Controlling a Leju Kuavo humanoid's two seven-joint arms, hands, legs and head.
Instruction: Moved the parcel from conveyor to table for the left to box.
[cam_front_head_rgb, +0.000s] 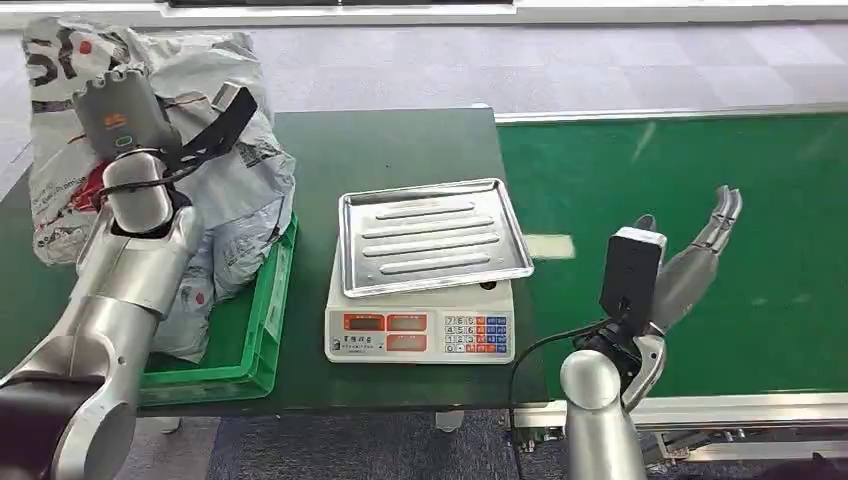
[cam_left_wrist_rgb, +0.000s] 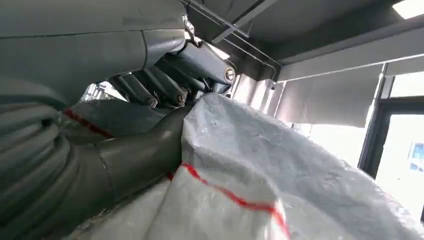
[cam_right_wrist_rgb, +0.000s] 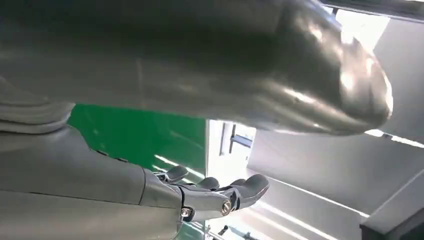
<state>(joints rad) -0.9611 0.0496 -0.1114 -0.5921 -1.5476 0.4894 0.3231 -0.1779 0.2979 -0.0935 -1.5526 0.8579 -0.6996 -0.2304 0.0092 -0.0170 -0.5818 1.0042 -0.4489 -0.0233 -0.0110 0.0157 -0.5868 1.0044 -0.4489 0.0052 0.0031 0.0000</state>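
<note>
Head view, left hand (cam_front_head_rgb: 118, 112) gripping upright parcel (cam_front_head_rgb: 215, 140)

dark table (cam_front_head_rgb: 400, 150), scale (cam_front_head_rgb: 420, 330), green crate (cam_front_head_rgb: 262, 330)

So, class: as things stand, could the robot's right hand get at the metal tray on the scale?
Probably yes. The right hand is open and holds nothing, raised over the green conveyor beside the scale. Nothing stands between it and the metal tray, which lies bare on top. Whether the arm stretches that far is uncertain.
</note>
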